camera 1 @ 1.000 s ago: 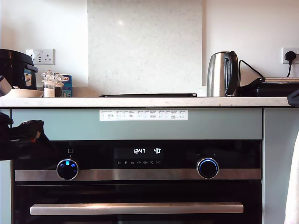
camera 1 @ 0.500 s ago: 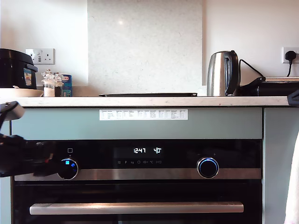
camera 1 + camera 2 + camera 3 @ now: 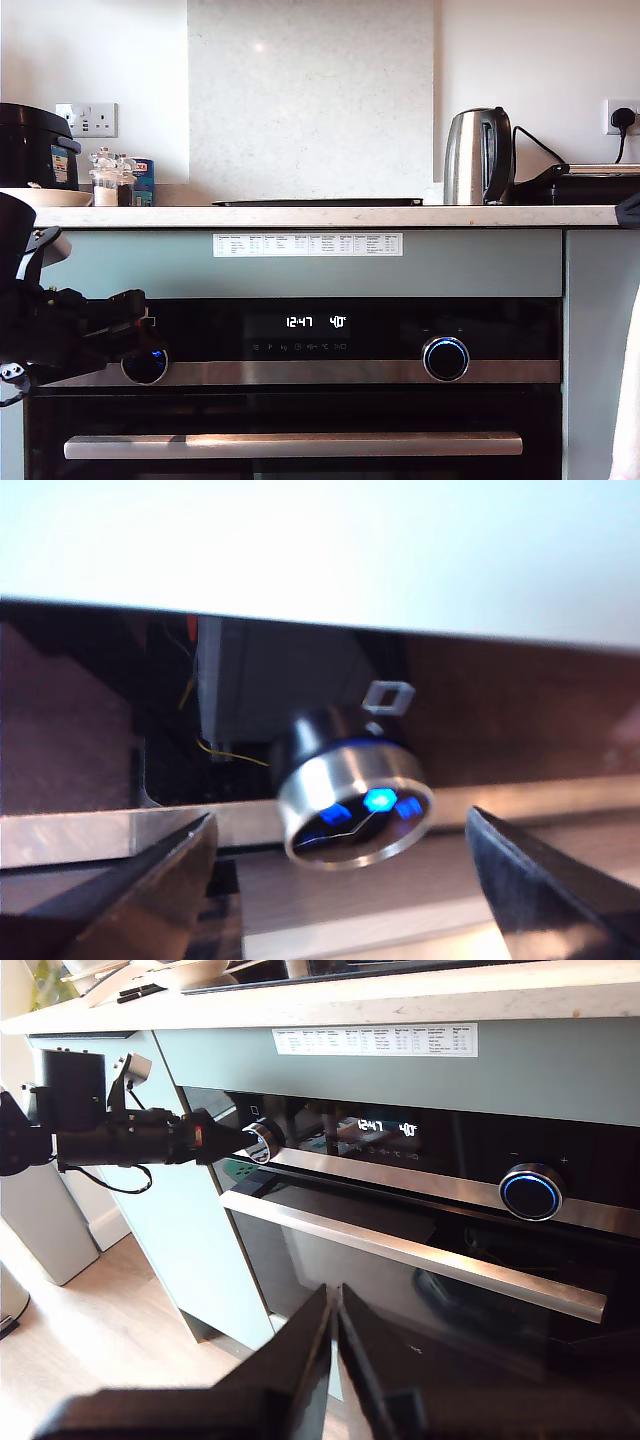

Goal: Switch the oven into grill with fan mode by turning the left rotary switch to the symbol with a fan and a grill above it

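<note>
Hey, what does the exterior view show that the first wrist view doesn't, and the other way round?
Only the exterior view: the kettle, the display, the ringed knob and the handle. Only the first wrist view: the left knob's lit blue icons up close, between my first hand's open fingers. Both: that knob, the oven's steel strip and my first hand.

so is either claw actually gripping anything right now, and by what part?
Nothing held. My first claw is open, jaws either side of the small chrome-rimmed black knob, not touching it. My second claw is shut on nothing, away from the oven.
</note>
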Motion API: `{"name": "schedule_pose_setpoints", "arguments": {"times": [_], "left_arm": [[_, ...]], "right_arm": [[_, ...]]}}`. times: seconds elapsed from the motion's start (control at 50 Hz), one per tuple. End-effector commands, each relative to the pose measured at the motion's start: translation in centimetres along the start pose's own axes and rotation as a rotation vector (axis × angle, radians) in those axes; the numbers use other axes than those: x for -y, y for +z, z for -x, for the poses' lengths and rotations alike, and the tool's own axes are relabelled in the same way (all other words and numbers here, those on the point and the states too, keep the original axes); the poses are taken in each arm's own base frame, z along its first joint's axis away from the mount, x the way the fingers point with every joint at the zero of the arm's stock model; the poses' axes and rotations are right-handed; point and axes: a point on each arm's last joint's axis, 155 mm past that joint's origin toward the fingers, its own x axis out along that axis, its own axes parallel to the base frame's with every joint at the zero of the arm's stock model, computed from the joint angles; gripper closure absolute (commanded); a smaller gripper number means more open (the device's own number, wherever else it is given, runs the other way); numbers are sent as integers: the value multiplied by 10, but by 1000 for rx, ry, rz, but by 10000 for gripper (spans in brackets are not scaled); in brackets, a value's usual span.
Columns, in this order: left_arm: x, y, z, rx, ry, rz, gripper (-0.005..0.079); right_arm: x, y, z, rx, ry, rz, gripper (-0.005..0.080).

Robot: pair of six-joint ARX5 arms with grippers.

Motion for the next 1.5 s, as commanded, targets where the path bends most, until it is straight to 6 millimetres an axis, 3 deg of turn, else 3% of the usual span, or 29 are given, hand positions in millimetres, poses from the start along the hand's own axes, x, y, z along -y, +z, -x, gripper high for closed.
{"name": "schedule_pose_setpoints", "arguments": {"times": [0.0, 0.2, 0.6, 0.82, 0.9, 1.1, 1.32, 1.48], "left_arm": [[3, -8, -5, -13, -13, 23, 19], [9, -3, -11, -7, -32, 68, 19], [-4, 13, -27, 1, 52, 72, 20], [-16, 2, -32, -56, 112, 69, 25], [-19, 3, -32, -49, 131, 63, 91], [-28, -2, -30, -63, 178, 65, 357], [-29, -5, -30, -75, 187, 50, 424], [-30, -12, -29, -103, 194, 52, 424]], "right_arm": [[-1, 2, 1, 6, 1, 5, 765], [-1, 2, 1, 6, 1, 5, 765], [0, 2, 1, 6, -2, 5, 765], [2, 2, 1, 8, -15, 5, 765], [2, 2, 1, 8, -15, 5, 765], [2, 2, 1, 8, -14, 5, 764], [2, 2, 1, 8, -15, 5, 765], [2, 2, 1, 8, -15, 5, 765]]}}
